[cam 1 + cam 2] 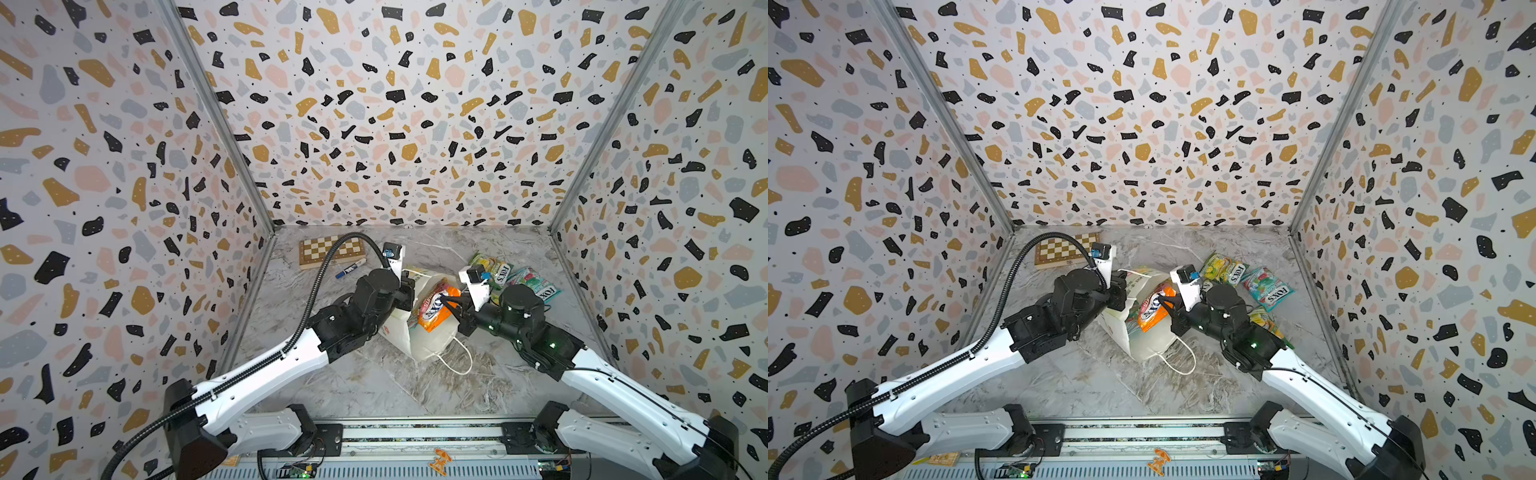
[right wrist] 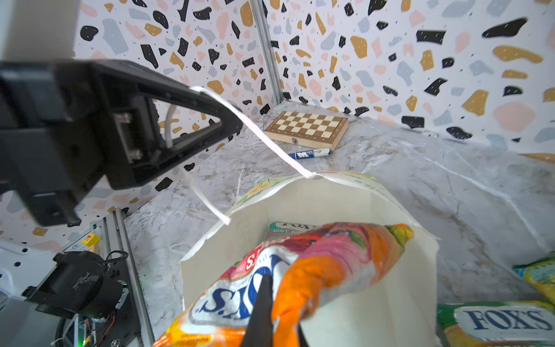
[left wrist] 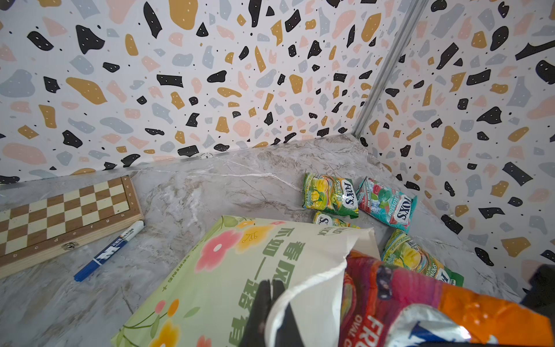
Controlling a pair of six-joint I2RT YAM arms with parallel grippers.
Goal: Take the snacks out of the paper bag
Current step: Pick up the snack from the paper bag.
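Note:
The white paper bag (image 1: 419,340) (image 1: 1144,345) leans on the marble table in both top views, its mouth facing up and to the right. My left gripper (image 1: 409,291) (image 3: 274,300) is shut on the bag's rim, one finger inside and one outside. An orange-pink FOX'S snack (image 1: 434,307) (image 2: 330,264) sticks halfway out of the mouth, and my right gripper (image 1: 446,301) (image 2: 267,297) is shut on it. A teal packet (image 2: 288,226) lies deeper inside. On the table to the right are green-yellow packets (image 1: 490,266) (image 3: 417,258) and a teal one (image 1: 534,282).
A wooden chessboard (image 1: 330,251) and a blue marker (image 1: 351,269) lie at the back left. A loose cord handle (image 1: 457,361) trails from the bag toward the front. Terrazzo-patterned walls close three sides, and a metal rail (image 1: 415,436) runs along the front.

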